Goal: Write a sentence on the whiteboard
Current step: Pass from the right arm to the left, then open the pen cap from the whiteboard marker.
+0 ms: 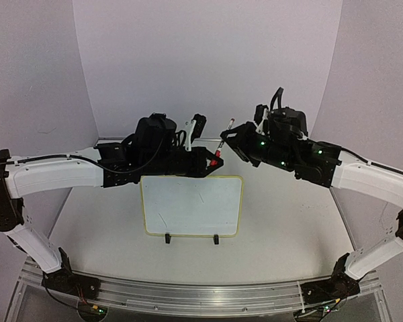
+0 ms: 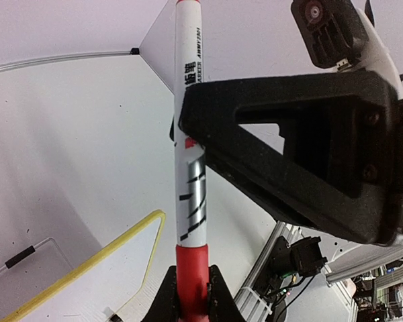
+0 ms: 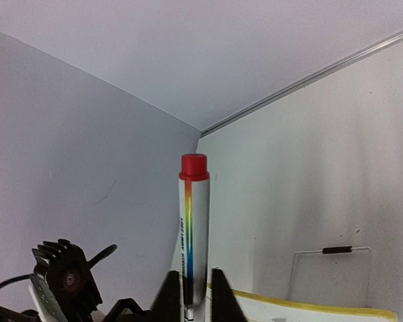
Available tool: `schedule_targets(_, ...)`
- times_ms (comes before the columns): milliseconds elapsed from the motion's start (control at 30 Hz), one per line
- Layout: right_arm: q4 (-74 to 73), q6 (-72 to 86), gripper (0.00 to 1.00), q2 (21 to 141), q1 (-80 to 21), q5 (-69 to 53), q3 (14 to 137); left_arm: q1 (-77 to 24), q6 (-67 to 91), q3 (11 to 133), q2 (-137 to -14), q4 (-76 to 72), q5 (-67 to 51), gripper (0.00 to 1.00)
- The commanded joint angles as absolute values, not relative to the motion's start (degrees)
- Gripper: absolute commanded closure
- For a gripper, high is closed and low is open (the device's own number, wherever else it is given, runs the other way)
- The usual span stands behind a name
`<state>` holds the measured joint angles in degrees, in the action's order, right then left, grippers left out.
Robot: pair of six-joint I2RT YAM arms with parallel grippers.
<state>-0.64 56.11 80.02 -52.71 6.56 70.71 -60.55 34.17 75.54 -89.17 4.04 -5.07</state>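
- Our left gripper (image 2: 189, 303) is clamped tight on the marker (image 2: 190, 201). One finger presses each side of its red cap (image 2: 191, 268).
- Our right gripper (image 3: 193, 298) has the same marker between its fingers, farther up the white barrel. The fingers sit close against both sides, but we cannot tell whether they press on it or stand just clear.
- The marker hangs in the air over the far edge of the whiteboard (image 1: 191, 204), right of that edge's middle. It is tilted: the cap end is lowest and nearest the whiteboard, and the other end rises up and to the right.
- The barrel carries black print and a rainbow stripe (image 3: 188, 228), with a small red plug (image 3: 194, 166) at the upper end.
- The two arms reach in from the whiteboard's left and right sides, and their wrists meet above its far edge.
- The whiteboard lies flat on the table (image 1: 282, 228) with its long edges running across.
- It has a thin yellow frame (image 1: 191, 235) and two black clip feet (image 1: 167, 238) on its near long edge.
- We see a couple of thin strokes on its white face, too faint to read.
- Pale walls (image 1: 208, 60) stand beyond the whiteboard's far edge and to either side.
- A metal rail (image 1: 201, 295) holding the arm bases runs along the whiteboard's near side.
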Motion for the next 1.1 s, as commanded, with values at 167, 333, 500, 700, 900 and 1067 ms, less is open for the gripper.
schedule_targets(167,-21.40,36.60,0.18,73.63,-52.08,2.08,79.06,-59.24,25.98,72.30,-82.97,6.89,-15.35,1.00)
schedule_targets(333,-37.04,29.46,0.13,74.60,-47.31,-11.66,87.04,-59.15,18.48,71.90,-80.19,10.88,-26.36,1.00)
schedule_targets(500,-39.44,25.95,0.13,75.90,-43.52,-33.18,87.36,-59.15,8.75,74.16,-79.40,22.85,-32.66,1.00)
schedule_targets(700,-39.80,24.34,0.21,78.54,-43.65,-47.43,86.10,-59.18,2.90,75.99,-79.30,30.43,-39.57,1.00)
schedule_targets(900,-39.92,22.06,0.37,80.84,-46.97,-51.46,85.11,-59.16,1.26,77.91,-81.14,34.01,-39.89,1.00)
schedule_targets(1067,-39.75,21.35,0.46,81.11,-47.23,-51.94,83.98,-59.19,1.69,77.11,-80.46,31.99,-39.10,1.00)
